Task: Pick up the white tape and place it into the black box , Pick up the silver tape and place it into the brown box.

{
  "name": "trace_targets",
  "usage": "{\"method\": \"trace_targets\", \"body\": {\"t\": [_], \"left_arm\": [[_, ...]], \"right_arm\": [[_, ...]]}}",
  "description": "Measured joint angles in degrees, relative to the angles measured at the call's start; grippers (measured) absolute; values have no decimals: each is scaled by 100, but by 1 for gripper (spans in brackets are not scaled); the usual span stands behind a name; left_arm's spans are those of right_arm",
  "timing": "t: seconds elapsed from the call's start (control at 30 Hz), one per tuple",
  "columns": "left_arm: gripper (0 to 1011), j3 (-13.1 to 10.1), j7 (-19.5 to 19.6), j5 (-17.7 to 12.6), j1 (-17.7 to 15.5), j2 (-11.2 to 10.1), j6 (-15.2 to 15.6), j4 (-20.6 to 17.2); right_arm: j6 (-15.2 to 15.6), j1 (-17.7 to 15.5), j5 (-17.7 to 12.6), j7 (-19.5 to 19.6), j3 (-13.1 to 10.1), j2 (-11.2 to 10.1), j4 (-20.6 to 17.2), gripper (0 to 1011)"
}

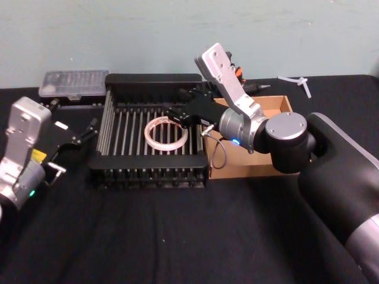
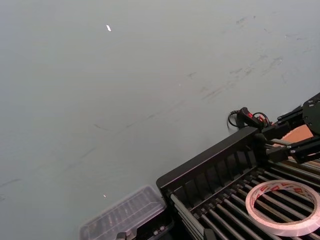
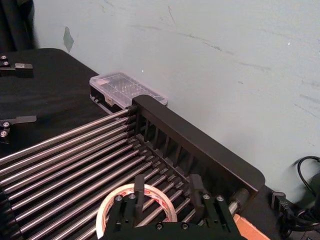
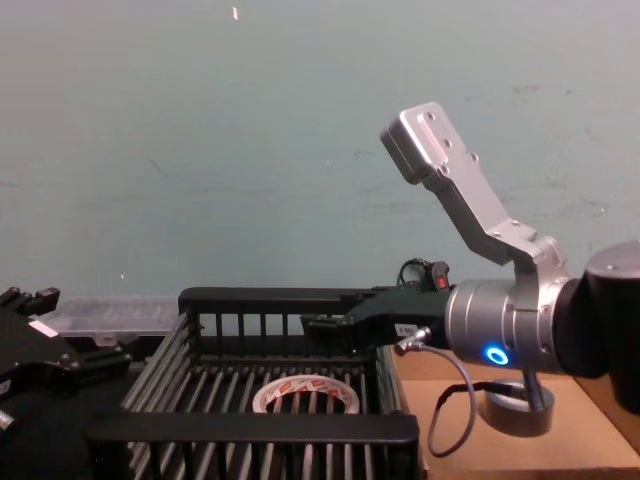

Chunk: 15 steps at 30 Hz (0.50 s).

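The white tape [image 1: 167, 134] lies flat on the slatted floor of the black box [image 1: 151, 79]; its red-printed core shows in the left wrist view [image 2: 285, 205]. My right gripper [image 1: 175, 116] hovers open just above the tape's right side, nothing between its fingers [image 3: 139, 186]. The silver tape [image 4: 515, 410] rests on the floor of the brown box [image 1: 278, 106], below my right wrist. My left gripper [image 1: 76, 142] is held open above the black cloth left of the black box.
A clear plastic case [image 1: 74, 84] sits behind the black box's left corner, against the wall. A white plastic piece [image 1: 299, 83] lies at the back right. A cable with a red plug [image 1: 240, 72] runs behind the brown box.
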<state>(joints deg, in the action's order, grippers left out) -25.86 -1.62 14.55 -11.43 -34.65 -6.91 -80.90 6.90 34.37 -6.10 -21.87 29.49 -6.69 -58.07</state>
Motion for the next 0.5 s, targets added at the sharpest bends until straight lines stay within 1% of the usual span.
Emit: {"method": "trace_targets", "body": {"t": [0.07,0.1,0.17,0.2,0.3,0.33,0.37,0.4,0.43,0.47,0.5], "left_arm": [[1001,0,0,0,0,0,0,0],[1001,0,0,0,0,0,0,0],[1001,0,0,0,0,0,0,0],[1001,0,0,0,0,0,0,0],[1001,0,0,0,0,0,0,0],[1001,0,0,0,0,0,0,0],[1001,0,0,0,0,0,0,0],[1001,0,0,0,0,0,0,0],[1001,0,0,0,0,0,0,0],[1001,0,0,0,0,0,0,0],[1001,0,0,0,0,0,0,0]], "right_arm": [[1,0,-1,-1,0,-1,-1,612],[2,0,-2,-2,0,-1,-2,671],[3,0,-3,-4,0,-2,-4,704],[3,0,-3,-4,0,-3,-4,759],[3,0,-5,-5,0,-3,-5,824],[3,0,-5,-5,0,-3,-5,876],[3,0,-6,-5,0,-3,-5,889],[4,0,-6,-5,0,-4,-5,926],[3,0,-6,-5,0,-4,-5,934],[3,0,-6,-6,0,-4,-5,985],[3,0,-6,-5,0,-4,-5,999]]}}
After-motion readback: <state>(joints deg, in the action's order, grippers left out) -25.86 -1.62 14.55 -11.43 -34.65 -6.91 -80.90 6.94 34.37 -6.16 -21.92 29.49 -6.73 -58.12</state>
